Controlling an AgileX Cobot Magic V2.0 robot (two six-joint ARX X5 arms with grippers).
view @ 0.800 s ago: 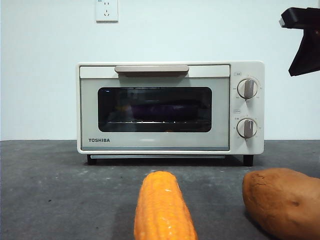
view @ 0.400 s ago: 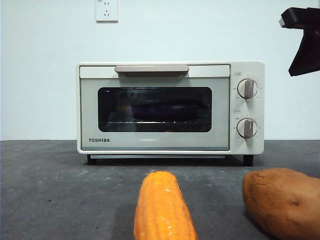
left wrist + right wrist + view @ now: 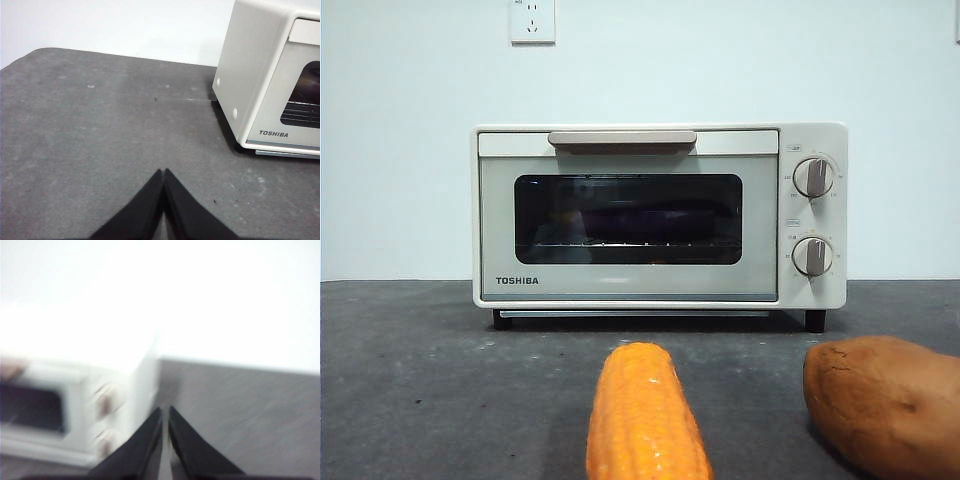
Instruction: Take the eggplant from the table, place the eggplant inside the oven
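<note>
— Eggplant (image 3: 660, 218): where has it got to? I see none on the counter (image 3: 440, 380).

— Start from the pincers. The left pincer (image 3: 164, 172) has its jaws pressed together on nothing, low over bare counter, with the oven (image 3: 270, 85) at the right of its frame. The right pincer (image 3: 165, 412) looks closed and empty too, though its picture is blurred; the oven's knob side is at its left.

— And beyond them?

— In the middle of the front frame, behind the oven's dark glass, lies a dim purple shape on the rack. I take that for the eggplant, its long axis running left to right along the shut door.

— Which arm is nearer?

— I can't tell. Either way the door stands between. The corn cob (image 3: 645, 420) and sweet potato (image 3: 885, 400) sit at the bottom of the frame. I'd judge the job done.
</note>
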